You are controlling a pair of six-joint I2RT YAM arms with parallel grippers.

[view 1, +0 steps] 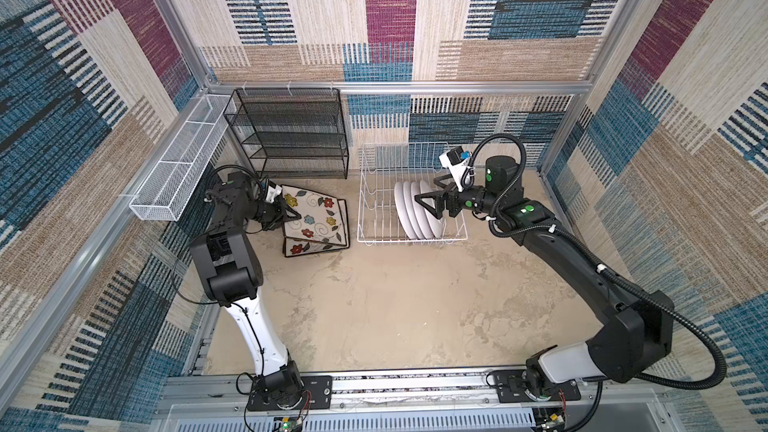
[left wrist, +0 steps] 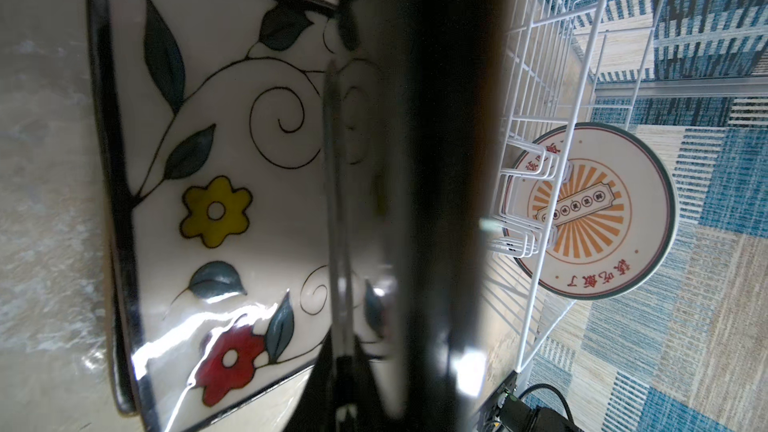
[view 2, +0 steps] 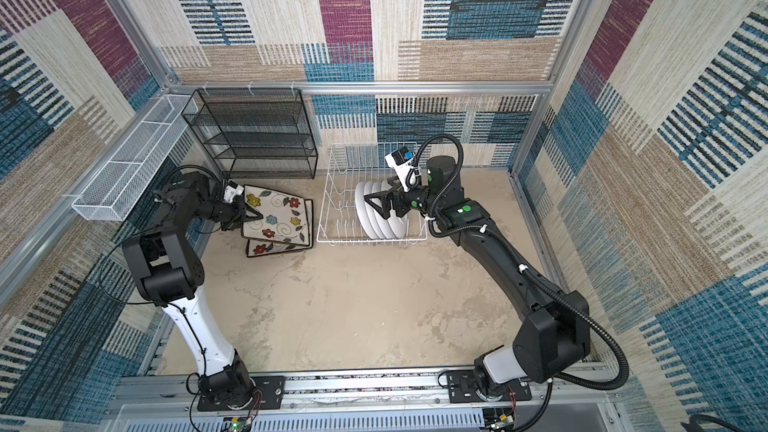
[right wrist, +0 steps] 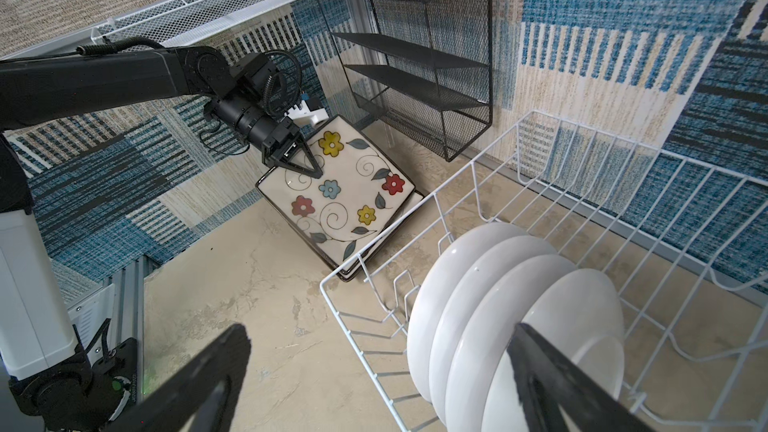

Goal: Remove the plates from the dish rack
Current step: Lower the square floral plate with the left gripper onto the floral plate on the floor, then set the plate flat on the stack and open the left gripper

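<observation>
The white wire dish rack (view 1: 374,238) (view 2: 332,238) stands at the back middle of the table. Several round white plates (view 1: 411,209) (right wrist: 478,305) stand upright in it. My right gripper (view 1: 432,195) (right wrist: 374,384) hangs open just above their top edges, holding nothing. On the left, my left gripper (view 1: 291,216) (right wrist: 303,164) is shut on the rim of a square flowered plate (view 1: 311,211) (view 2: 274,214). That plate is tilted, its gripped side raised, over other square plates (view 1: 309,246) stacked on the table. In the left wrist view a flowered plate (left wrist: 216,209) lies below and a round plate's printed face (left wrist: 590,218) shows through the rack.
A black mesh shelf unit (view 1: 291,135) stands against the back wall, right behind the square plates. A long white mesh basket (view 1: 174,176) is fixed along the left frame. The beige tabletop (view 1: 395,305) stretches forward from the rack to the arm bases.
</observation>
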